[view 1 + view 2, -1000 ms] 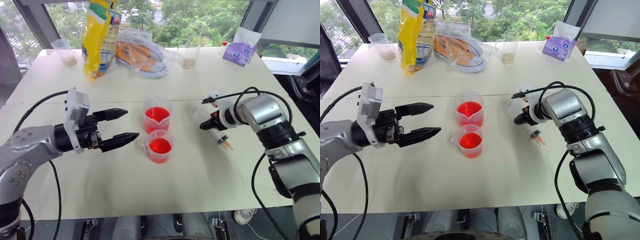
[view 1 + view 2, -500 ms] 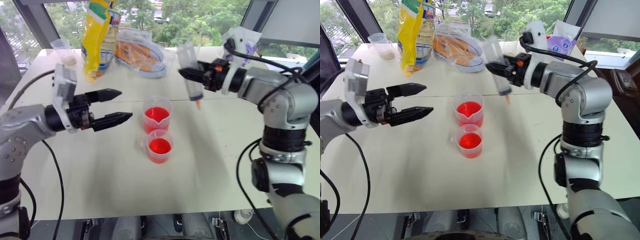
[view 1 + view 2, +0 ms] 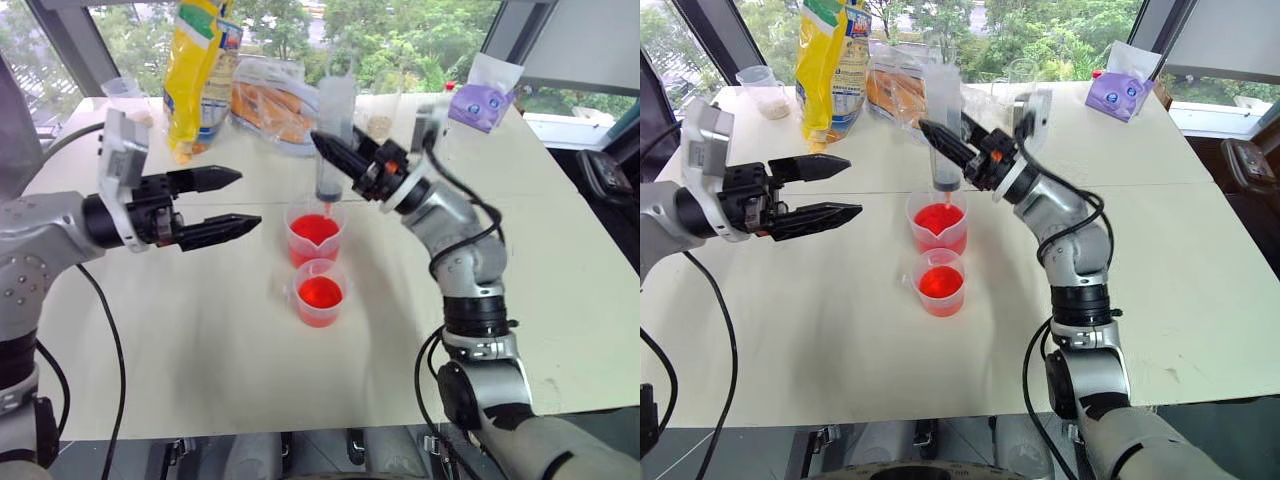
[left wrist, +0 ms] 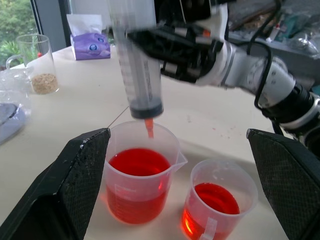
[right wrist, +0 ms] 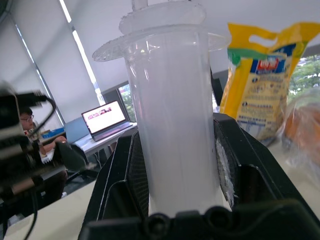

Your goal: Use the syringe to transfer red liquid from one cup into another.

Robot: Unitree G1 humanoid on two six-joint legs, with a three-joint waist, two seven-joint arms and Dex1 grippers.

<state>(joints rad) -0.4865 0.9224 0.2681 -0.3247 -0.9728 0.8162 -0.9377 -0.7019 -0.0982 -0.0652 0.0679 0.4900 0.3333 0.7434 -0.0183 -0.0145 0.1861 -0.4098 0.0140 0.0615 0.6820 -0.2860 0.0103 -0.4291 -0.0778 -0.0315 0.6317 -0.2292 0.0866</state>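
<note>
Silver arms, black cables, black-fingered end effectors

Site: I read this as an office or lab room | cues: white bench [image 3: 150, 340] by big windows [image 3: 400, 30] over trees; open laptop [image 5: 107, 119] on a desk; a seated person [image 5: 25, 120] beyond

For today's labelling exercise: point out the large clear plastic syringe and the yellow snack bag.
Large clear plastic syringe [image 4: 141, 70], left wrist view, barrel middle.
Yellow snack bag [image 3: 195, 75], left eye view, front panel.
</note>
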